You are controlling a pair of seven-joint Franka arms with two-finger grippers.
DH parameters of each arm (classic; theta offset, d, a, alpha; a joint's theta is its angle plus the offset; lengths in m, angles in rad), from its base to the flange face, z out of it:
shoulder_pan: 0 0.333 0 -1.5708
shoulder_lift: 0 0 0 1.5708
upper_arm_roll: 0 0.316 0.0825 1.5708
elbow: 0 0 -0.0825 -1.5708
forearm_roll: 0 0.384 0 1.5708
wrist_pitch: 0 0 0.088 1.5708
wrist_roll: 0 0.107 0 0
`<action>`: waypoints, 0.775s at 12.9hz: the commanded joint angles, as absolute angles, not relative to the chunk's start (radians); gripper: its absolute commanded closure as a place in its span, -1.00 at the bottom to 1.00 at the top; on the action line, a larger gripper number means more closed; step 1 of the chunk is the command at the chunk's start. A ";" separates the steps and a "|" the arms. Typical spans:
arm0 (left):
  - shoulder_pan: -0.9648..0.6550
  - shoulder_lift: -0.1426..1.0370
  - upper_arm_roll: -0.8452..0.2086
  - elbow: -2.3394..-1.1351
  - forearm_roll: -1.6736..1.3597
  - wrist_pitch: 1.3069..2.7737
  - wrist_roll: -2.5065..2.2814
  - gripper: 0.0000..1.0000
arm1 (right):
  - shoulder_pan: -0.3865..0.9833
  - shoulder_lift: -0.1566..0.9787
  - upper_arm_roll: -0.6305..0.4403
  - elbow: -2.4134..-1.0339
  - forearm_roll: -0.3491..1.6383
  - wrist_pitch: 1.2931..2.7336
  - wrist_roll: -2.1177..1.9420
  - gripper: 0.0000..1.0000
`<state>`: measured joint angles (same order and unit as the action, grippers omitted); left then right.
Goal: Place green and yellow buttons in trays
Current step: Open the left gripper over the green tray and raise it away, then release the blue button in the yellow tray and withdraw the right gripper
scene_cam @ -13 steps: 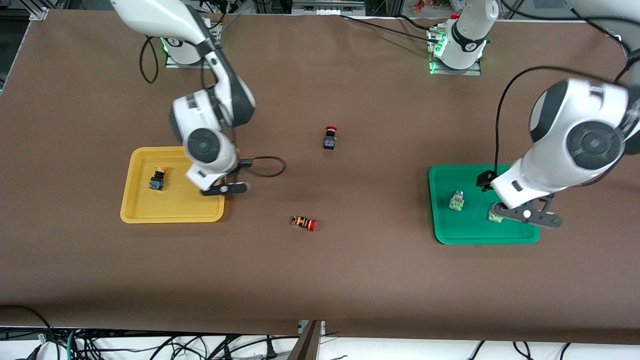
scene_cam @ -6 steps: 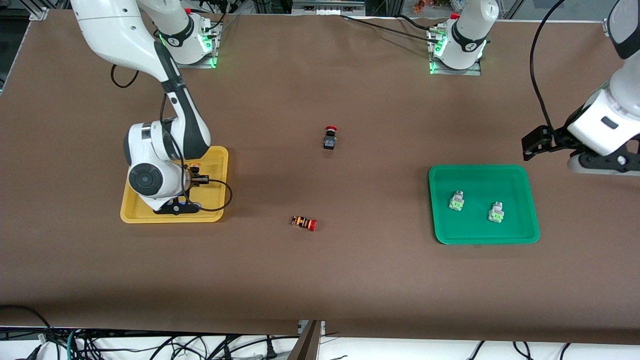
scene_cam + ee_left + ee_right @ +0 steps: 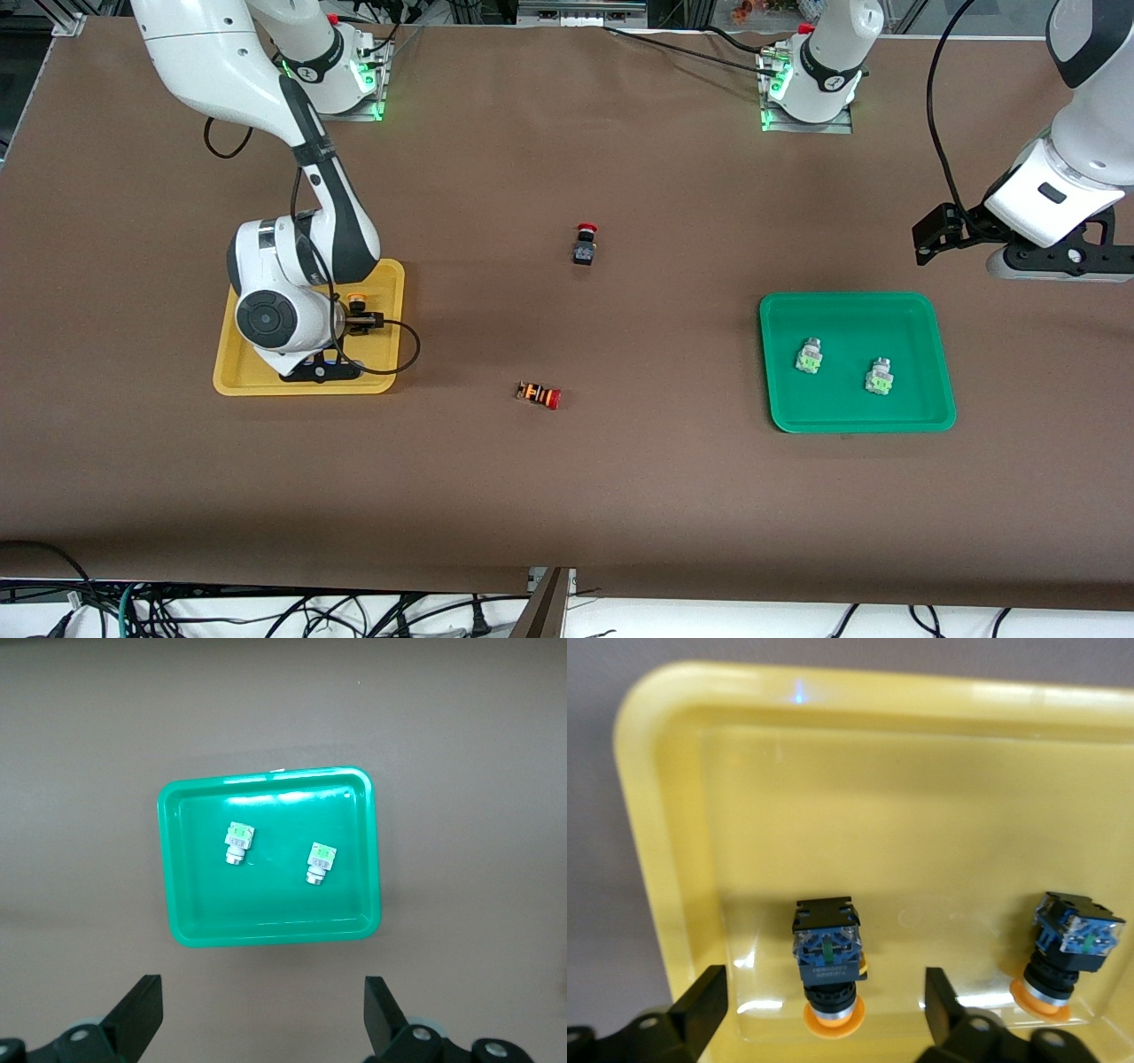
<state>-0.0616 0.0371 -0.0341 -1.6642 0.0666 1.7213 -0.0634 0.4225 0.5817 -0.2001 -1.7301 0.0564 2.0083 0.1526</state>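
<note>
The yellow tray [image 3: 230,383] lies at the right arm's end of the table. My right gripper [image 3: 319,369] hangs low over it, open and empty. In the right wrist view the yellow tray [image 3: 664,815] holds two yellow buttons, one [image 3: 828,952] between my right gripper's open fingers [image 3: 824,992] and one [image 3: 1067,948] beside it. Only one yellow button [image 3: 357,301] shows in the front view. The green tray [image 3: 855,418] holds two green buttons [image 3: 808,354] [image 3: 879,377]. My left gripper [image 3: 1059,262] is open and empty, up over the bare table beside the green tray [image 3: 177,859].
A black switch with a red cap [image 3: 584,245] and an orange-bodied switch with a red cap [image 3: 539,394] lie on the brown table between the trays. A black cable [image 3: 403,341] loops from my right wrist past the yellow tray's edge.
My left gripper has left the green button in the green tray and pulled up and away. My right gripper has come over the yellow tray, which now holds a second yellow button.
</note>
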 commanded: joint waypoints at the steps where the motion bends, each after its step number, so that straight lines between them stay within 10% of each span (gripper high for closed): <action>1: -0.071 0.034 -0.025 -1.660 0.054 1.707 -0.057 -1.00 | 0.365 0.514 -0.154 -1.703 0.063 1.925 0.149 -0.99; 10: -0.074 0.034 -0.032 -1.660 0.054 1.704 -0.063 -1.00 | 0.051 0.054 0.098 -1.706 -0.025 1.576 0.146 -0.99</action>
